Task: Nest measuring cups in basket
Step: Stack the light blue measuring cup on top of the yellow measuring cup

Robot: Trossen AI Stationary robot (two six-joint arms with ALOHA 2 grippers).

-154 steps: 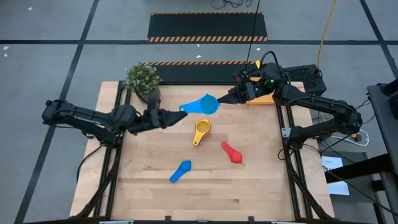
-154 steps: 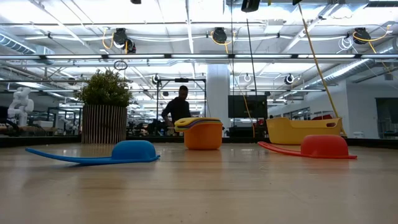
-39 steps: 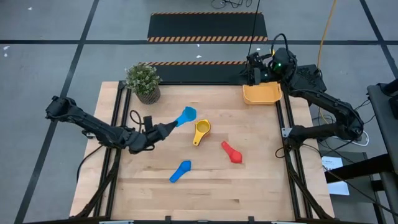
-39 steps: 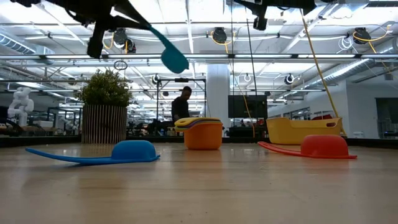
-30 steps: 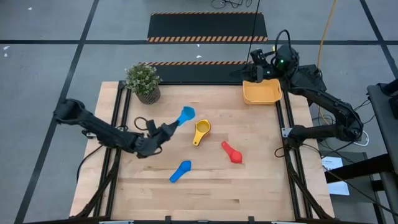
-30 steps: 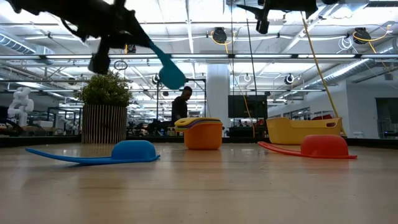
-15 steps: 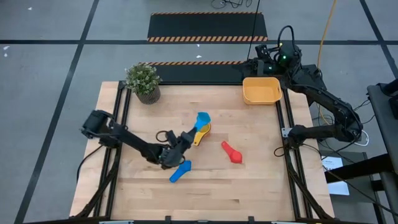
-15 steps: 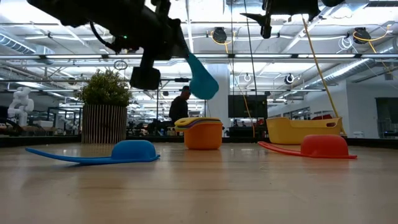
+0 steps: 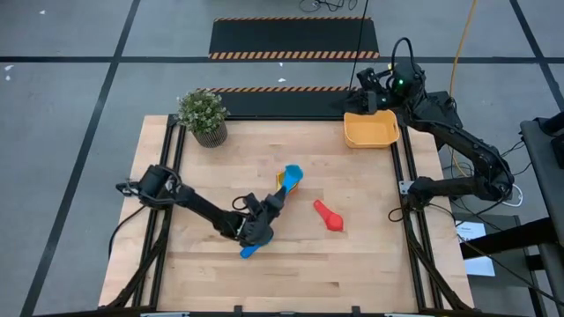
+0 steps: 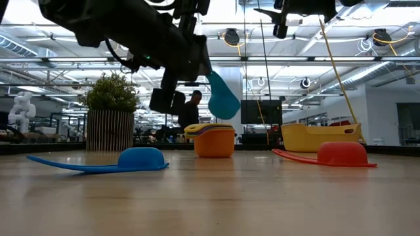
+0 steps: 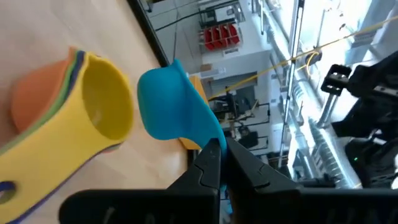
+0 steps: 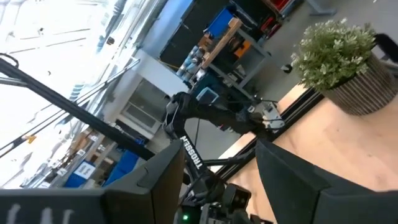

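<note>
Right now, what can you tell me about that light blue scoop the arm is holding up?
The light blue scoop is a small measuring cup that looks like smooth plastic, with a round bowl and a flat handle. The left gripper is shut on its handle and holds it in the air, tilted, touching nothing else. It hangs just above the yellow cup, which is the top of a nested stack near the middle of the table.

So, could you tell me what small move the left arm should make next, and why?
Probably ease the teal cup down into the yellow cup atop the stack: the left pincer holds it by the handle, hanging just above and beside that stack.
</note>
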